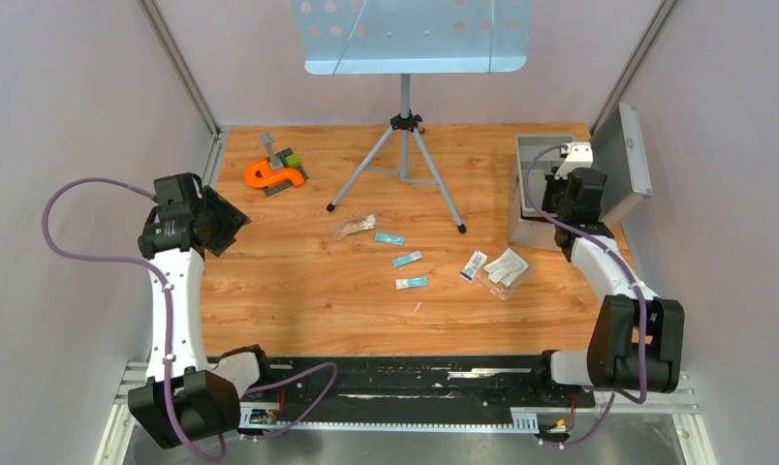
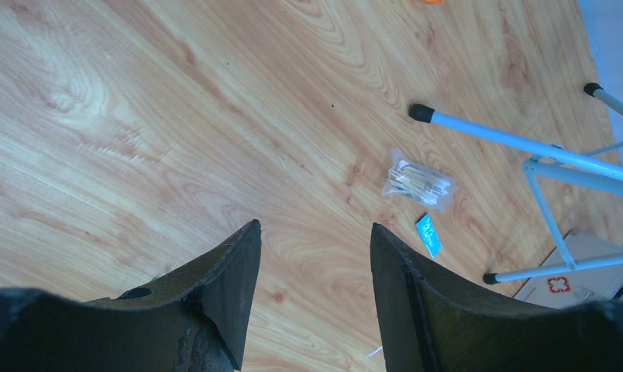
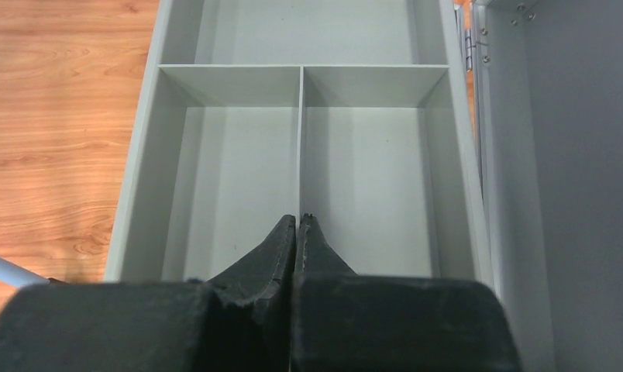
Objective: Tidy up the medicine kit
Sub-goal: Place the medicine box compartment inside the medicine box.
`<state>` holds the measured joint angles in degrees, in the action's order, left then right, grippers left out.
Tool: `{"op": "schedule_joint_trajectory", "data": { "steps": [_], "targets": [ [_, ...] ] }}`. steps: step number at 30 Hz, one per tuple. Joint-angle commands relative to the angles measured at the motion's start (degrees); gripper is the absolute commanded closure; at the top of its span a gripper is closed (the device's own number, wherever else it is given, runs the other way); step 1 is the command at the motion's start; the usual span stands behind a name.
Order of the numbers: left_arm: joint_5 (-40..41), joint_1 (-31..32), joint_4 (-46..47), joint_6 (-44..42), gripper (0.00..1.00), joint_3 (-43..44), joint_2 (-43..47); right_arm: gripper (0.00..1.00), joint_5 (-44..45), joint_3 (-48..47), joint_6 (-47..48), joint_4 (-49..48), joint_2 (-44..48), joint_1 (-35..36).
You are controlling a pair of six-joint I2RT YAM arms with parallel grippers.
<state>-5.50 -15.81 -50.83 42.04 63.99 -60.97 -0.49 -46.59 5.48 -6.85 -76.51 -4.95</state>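
Observation:
The medicine kit [image 1: 534, 225], a silver-grey case, stands open at the table's right with its lid [image 1: 623, 160] raised. My right gripper [image 1: 563, 189] hovers over it, shut and holding nothing. In the right wrist view the gripper [image 3: 299, 218] points down over the divider [image 3: 301, 139] of the kit's empty grey tray, with the lid [image 3: 572, 194] to the right. My left gripper [image 1: 233, 221] hangs open at the left, above bare wood [image 2: 314, 226]. Mid-table lie a clear bag of swabs [image 1: 354, 226] [image 2: 418, 183], three teal packets [image 1: 389, 238] [image 1: 408, 259] [image 1: 412, 282], a white-blue packet [image 1: 474, 264] and a bag of white packets [image 1: 507, 268].
A music stand's tripod [image 1: 403, 126] stands at the back centre, its legs [image 2: 510, 139] reaching towards the packets. An orange and grey object [image 1: 274, 174] lies at the back left. White walls close in both sides.

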Motion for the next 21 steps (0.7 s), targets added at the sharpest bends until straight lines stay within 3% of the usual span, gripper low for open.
{"op": "schedule_joint_trajectory", "data": {
  "steps": [1,9,21],
  "targets": [
    [0.21,-0.62,0.76,-0.02,0.38,-0.12,1.42,1.0,2.88,-3.91,-2.42,-5.97,-1.84,-0.15],
    [0.64,-0.62,0.42,-0.12,0.38,-0.15,1.73,1.0,5.79,-1.5,-3.48,-8.44,-1.7,-0.15],
    [0.92,-0.62,0.26,-0.38,0.38,-0.26,1.83,1.0,3.51,0.08,-4.43,-10.06,-4.79,-0.58]
  ]
}}
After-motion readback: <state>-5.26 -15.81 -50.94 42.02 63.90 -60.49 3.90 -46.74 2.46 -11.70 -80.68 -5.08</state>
